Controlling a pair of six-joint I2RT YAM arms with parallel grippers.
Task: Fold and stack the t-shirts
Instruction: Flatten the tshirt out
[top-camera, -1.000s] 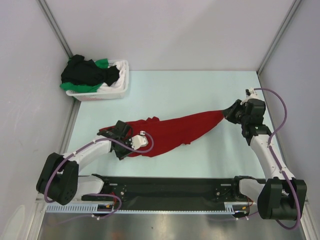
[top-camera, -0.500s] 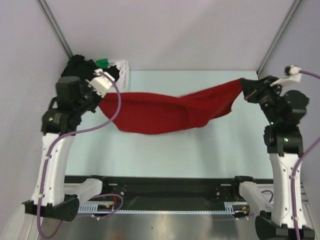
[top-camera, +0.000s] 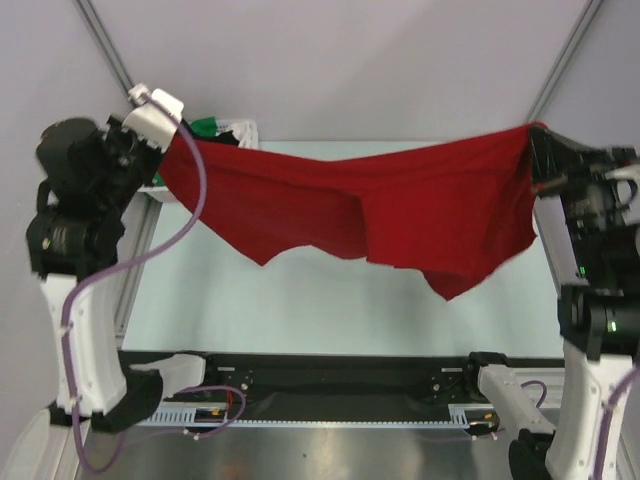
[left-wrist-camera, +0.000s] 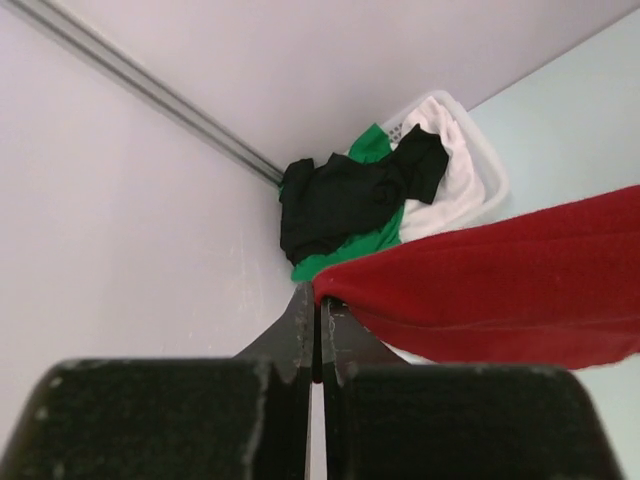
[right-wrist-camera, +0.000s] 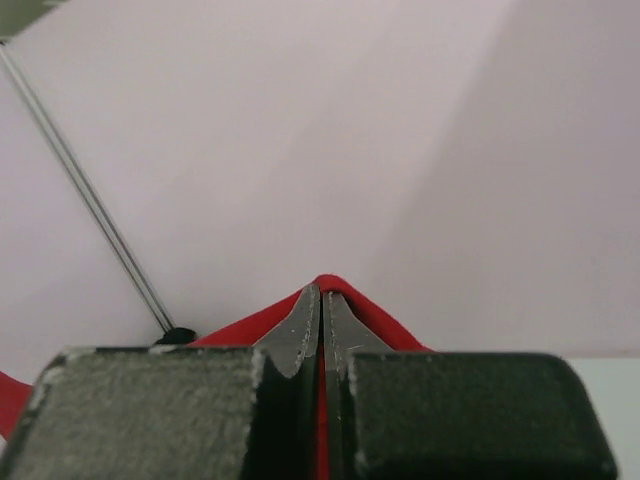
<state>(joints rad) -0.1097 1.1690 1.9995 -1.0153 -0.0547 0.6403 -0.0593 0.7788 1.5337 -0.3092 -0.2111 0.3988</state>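
A bright red t-shirt (top-camera: 400, 205) hangs stretched in the air between both raised arms, sagging above the table. My left gripper (top-camera: 168, 140) is shut on its left end high at the back left; the left wrist view shows the red t-shirt (left-wrist-camera: 500, 290) running off to the right from the left gripper (left-wrist-camera: 320, 305). My right gripper (top-camera: 535, 140) is shut on the right end, and in the right wrist view red cloth (right-wrist-camera: 375, 315) is pinched in the right gripper (right-wrist-camera: 322, 295). Black and green t-shirts (left-wrist-camera: 345, 205) lie heaped in the basket.
A white laundry basket (left-wrist-camera: 480, 150) stands in the back left corner, partly hidden behind the left arm in the top view. Pale walls close in the pale blue table (top-camera: 300, 300) on three sides. A black rail (top-camera: 330, 375) runs along the near edge.
Both arms have lifted the red t-shirt off the table and pulled it apart, from low over the table to high and taut. The left gripper closed on its end.
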